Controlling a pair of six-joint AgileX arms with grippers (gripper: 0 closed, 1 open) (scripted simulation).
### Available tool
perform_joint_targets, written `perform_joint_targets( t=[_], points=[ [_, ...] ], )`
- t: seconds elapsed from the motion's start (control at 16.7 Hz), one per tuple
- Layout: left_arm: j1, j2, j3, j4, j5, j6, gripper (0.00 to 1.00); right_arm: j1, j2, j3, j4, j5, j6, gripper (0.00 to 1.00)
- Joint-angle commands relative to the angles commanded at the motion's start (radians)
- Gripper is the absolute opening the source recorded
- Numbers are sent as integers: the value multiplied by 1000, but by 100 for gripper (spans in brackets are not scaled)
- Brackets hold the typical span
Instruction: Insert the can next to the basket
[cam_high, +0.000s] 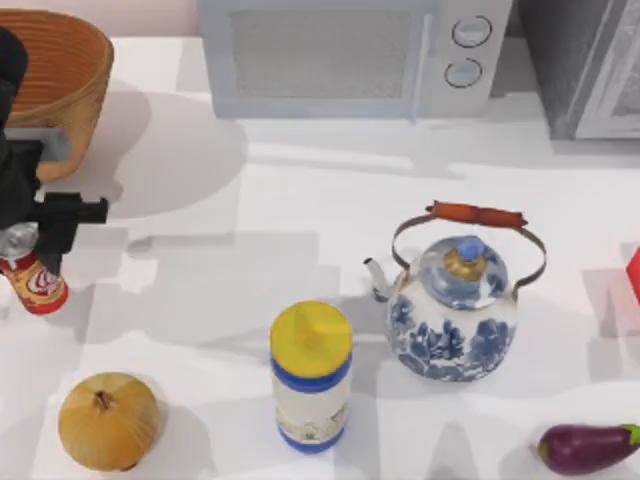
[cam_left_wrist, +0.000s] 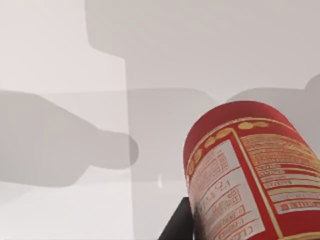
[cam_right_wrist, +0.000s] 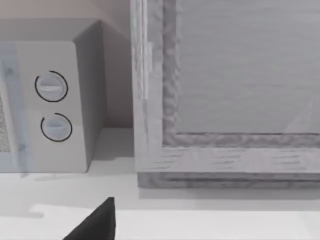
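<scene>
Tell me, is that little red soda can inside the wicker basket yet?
No. The small red-and-gold soda can is outside the round woven wicker basket, tilted under the left gripper.

Along the table's left edge our left gripper and the can crowd the strip between the basket and the onion. We see open tabletop from there toward the kettle. The jar stands in the front lane, near the kettle. The microwave walls off the back.
</scene>
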Motion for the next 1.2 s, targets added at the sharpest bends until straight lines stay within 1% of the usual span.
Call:
perform_joint_targets(
  t=[0.24,1.02,1.08,1.2],
  points=[
    [0,0,0,0,0,0,0,0,0,0,0,0,0,100],
    [0,0,0,0,0,0,98,0,0,0,0,0,0,100],
    [0,0,0,0,0,0,100,0,0,0,0,0,0,100],
    [0,0,0,0,0,0,100,0,0,0,0,0,0,100]
  ],
)
